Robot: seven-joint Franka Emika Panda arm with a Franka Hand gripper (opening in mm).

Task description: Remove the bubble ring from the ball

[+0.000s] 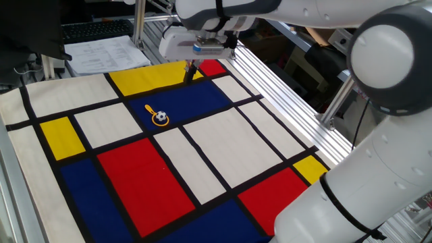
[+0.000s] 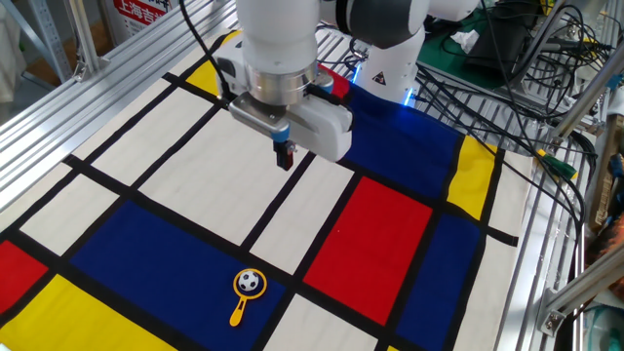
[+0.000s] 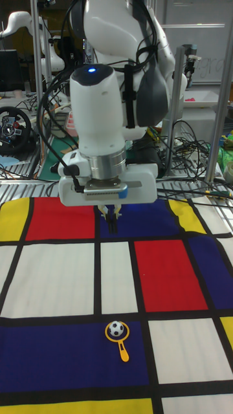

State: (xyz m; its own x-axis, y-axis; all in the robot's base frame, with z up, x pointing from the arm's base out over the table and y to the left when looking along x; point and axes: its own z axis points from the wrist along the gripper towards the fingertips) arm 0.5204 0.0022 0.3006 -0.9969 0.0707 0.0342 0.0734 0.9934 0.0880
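Note:
The ball point(image 1: 160, 116), tiny, white with black patches, rests on a blue panel of the patterned cloth point(image 1: 135, 182). The orange-yellow bubble ring point(image 1: 150, 109) lies flat around it, handle pointing away. Both also show near the front edge in the other fixed view, ball point(image 2: 251, 283) inside the bubble ring point(image 2: 239, 312), and low in the tall view, ball point(image 3: 116, 329) and bubble ring point(image 3: 123, 353). My gripper point(image 1: 190, 73) hangs above the cloth, well away from them towards the robot base, fingers together and holding nothing. It shows again as gripper point(image 2: 284, 158) and gripper point(image 3: 112, 226).
Aluminium rails point(image 2: 88, 88) frame the table on all sides. A stack of papers point(image 1: 101, 54) lies beyond the cloth. Cables point(image 2: 526, 58) and the robot base point(image 2: 390, 58) crowd the far side.

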